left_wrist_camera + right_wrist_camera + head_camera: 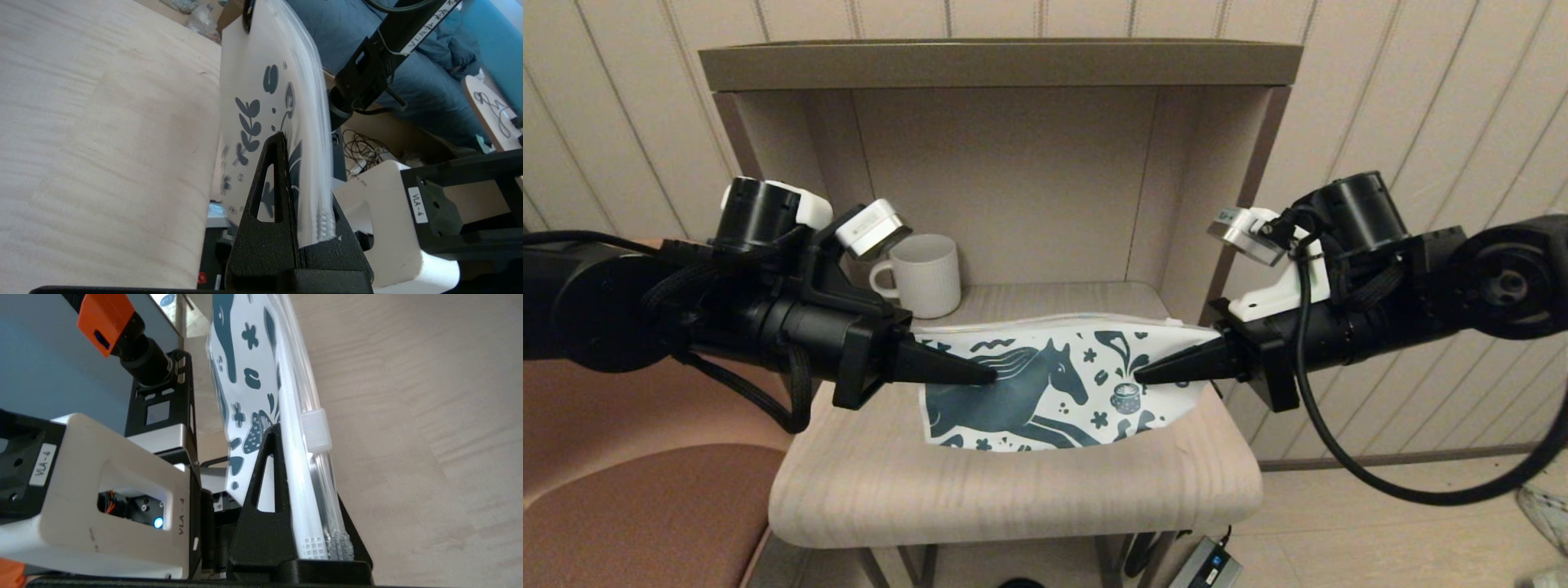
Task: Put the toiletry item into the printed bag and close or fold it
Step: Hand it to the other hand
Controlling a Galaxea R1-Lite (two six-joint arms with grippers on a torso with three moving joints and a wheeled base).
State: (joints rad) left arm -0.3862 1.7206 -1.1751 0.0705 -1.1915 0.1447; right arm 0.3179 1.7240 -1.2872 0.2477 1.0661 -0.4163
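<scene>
The printed bag [1045,384], white with a dark teal horse and flowers, hangs stretched between my two grippers just above the small table [1013,490]. My left gripper [988,376] is shut on the bag's left end. In the left wrist view that gripper [302,171] pinches the printed bag [261,94] at its zipper end. My right gripper [1139,376] is shut on the right end. In the right wrist view this gripper [298,465] clamps the printed bag [249,355], with the white zipper slider [316,430] just beyond the fingers. No toiletry item shows.
A white ribbed mug [925,275] stands at the back left of the table, inside the open shelf niche [1013,163]. A brown seat [645,506] lies to the left. A power adapter [1209,563] rests on the floor below.
</scene>
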